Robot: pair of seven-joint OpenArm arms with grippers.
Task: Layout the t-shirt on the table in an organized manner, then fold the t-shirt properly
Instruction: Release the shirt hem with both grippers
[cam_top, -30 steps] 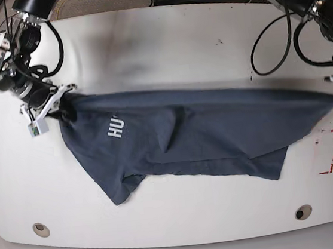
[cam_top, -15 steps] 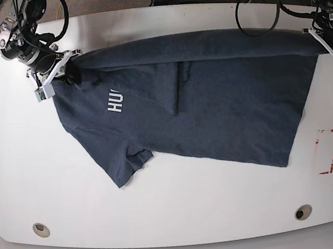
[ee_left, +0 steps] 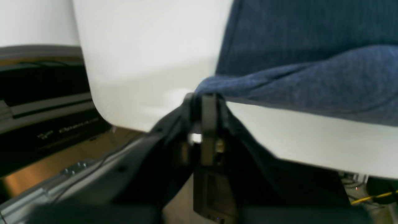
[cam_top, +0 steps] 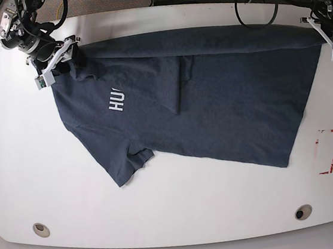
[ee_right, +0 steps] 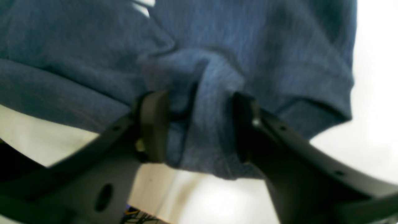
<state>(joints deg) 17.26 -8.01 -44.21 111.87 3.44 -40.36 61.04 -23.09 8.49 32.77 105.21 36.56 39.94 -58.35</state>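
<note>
Shirt count is one: a single dark blue t-shirt (cam_top: 200, 102) spread across the far half of the white worktop (cam_top: 164, 209), white lettering near its left side, one short sleeve poking out toward the lower left.

Going left to right in the base view: the right end effector (cam_top: 62, 52) sits at the shirt's far left corner. Its wrist view shows both fingers (ee_right: 152, 124) spread apart with a bunched fold of fabric lying loose between them, so it's released, not pinching. One fold line runs along the far edge across to the other corner, where the left end effector (cam_top: 328, 34) is. Up close its jaws look nearly together with the cloth edge right at the tips, but it's blurry, so I can't tell if it's really clamped.

Also on the worktop: two round grommet holes (cam_top: 40, 229) near the front edge and one red-outlined rectangle (cam_top: 328, 151) on the right.
</note>
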